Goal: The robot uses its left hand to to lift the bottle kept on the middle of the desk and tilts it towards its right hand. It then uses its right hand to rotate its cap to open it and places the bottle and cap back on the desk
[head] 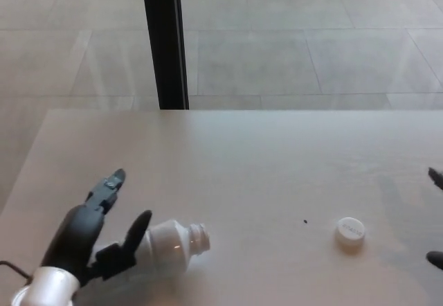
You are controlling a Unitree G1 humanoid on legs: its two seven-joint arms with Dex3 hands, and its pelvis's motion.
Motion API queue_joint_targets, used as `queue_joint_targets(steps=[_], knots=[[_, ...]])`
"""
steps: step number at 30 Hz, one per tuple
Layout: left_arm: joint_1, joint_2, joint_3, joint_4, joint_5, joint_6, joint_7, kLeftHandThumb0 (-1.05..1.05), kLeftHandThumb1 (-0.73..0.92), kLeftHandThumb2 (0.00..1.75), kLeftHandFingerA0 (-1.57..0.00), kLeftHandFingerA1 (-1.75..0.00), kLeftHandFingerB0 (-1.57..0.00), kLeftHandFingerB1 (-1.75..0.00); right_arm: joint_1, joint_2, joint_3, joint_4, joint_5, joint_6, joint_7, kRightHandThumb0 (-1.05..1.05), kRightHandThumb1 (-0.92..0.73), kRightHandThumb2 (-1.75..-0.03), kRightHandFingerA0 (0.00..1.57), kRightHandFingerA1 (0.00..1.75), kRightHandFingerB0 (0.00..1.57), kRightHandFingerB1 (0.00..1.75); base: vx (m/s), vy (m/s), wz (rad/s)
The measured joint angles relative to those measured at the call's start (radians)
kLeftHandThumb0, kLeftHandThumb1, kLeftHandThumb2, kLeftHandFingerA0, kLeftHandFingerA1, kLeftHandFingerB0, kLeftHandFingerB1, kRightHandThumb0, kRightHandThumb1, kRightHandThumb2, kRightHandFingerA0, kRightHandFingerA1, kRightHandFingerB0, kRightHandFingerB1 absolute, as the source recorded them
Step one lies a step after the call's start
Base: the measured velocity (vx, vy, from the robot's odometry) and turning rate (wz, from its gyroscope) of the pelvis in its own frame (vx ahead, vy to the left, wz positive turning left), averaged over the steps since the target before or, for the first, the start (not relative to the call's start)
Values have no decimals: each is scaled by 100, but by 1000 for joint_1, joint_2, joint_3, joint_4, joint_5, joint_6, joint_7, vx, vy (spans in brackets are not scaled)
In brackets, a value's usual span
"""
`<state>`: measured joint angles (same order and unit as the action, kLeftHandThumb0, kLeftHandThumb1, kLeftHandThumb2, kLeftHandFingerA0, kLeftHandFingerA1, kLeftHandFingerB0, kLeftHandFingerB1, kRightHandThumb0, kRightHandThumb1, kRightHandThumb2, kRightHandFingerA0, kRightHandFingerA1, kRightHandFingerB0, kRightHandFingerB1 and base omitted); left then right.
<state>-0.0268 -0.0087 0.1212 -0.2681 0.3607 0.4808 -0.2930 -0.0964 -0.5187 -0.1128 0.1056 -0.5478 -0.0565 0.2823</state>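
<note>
Bottle lay on its side on the bench, lower left of the head view, white body, open neck pointing right, no cap on it. Left hand sat just beside it on the left: fingers released and spread, one raised up and away from the bottle, the thumb close against the bottle's base end, so contact there can't be confirmed. White wrist at the bottom-left corner. Small dark speck on the bench between bottle and cap. Cap sat flat on the bench, well apart from the bottle, to its right. Right hand only showed as two dark tips at the right edge, clear of the cap; can't tell its state. Black post stood behind the bench's far edge.
</note>
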Motion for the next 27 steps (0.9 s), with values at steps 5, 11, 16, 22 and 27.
queue_joint_targets(steps=[5,11,16,22,27], knots=[[31,-2,156,-5,-77,-10,-4,-90,92,74,0,0,0,0,30,-7,-129,6,58,-3,16,-104,-58,-75,0,0,0,33,0,0,0],[62,3,346,12,-169,-32,-4,-105,91,119,0,-16,0,-14,78,-17,-268,43,115,-5,28,-95,-63,-95,0,24,9,37,0,0,0],[89,38,510,80,-243,-46,-4,-105,92,115,0,-7,0,-8,121,-23,-366,103,151,-8,29,-86,-64,-93,0,25,0,29,0,0,0],[141,82,706,238,-330,-45,-5,-90,85,113,0,-13,0,-7,164,-28,-470,200,193,-11,29,-67,-53,-89,0,49,8,52,0,0,0],[168,99,863,362,-405,-44,-5,-95,90,114,-6,-18,0,-4,178,-28,-553,282,231,-13,29,-64,-51,-89,0,44,5,48,0,0,0]])
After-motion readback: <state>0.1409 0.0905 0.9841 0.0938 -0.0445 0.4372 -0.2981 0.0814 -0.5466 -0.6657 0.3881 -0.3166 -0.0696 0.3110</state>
